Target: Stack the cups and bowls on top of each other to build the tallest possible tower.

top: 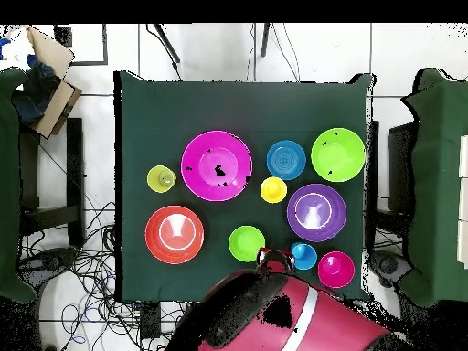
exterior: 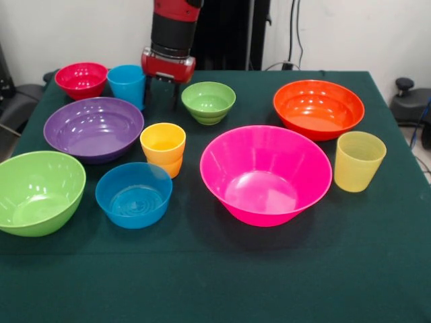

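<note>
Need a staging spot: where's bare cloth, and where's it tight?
Bare: the cloth strip along the camera-side edge, before the pink bowl. Tight: the gripper between the blue cup and small green bowl.

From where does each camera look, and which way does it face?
Front view: across the table from the robot, facing it; the arm and tool come down at top.
Overhead view: above the table, looking straight down; the arm fills the bottom.
Both show the pink bowl, turned half round.

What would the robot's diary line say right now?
tower: unbuilt | bowls, cups: apart on table | gripper: open, empty, between sky blue cup and small green bowl
</note>
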`<state>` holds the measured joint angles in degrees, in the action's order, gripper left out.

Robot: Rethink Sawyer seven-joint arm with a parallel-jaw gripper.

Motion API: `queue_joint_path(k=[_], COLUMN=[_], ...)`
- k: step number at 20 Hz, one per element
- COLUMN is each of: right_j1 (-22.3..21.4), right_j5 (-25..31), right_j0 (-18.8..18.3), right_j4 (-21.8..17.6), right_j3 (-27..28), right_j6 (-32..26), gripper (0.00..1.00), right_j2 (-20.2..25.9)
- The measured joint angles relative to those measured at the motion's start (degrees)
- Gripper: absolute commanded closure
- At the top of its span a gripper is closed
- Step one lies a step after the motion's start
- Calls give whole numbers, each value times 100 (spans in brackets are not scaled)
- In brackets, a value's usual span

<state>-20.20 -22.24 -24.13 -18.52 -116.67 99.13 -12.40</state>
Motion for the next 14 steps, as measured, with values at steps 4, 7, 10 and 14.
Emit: queue_joint_path(k=[4, 7, 10, 14], right_j1=[97, 112, 86, 22], right_j5=[-1, -1, -1, -1], right_j0=[5, 38, 82, 120], right_j4=[-37, -37, -37, -37], right_j3=[-41, -86, -131, -187], right_j6=[0, 0, 0, 0], gripper=[0, 0, 0, 0], right_j2=[-84, -171, -228, -231])
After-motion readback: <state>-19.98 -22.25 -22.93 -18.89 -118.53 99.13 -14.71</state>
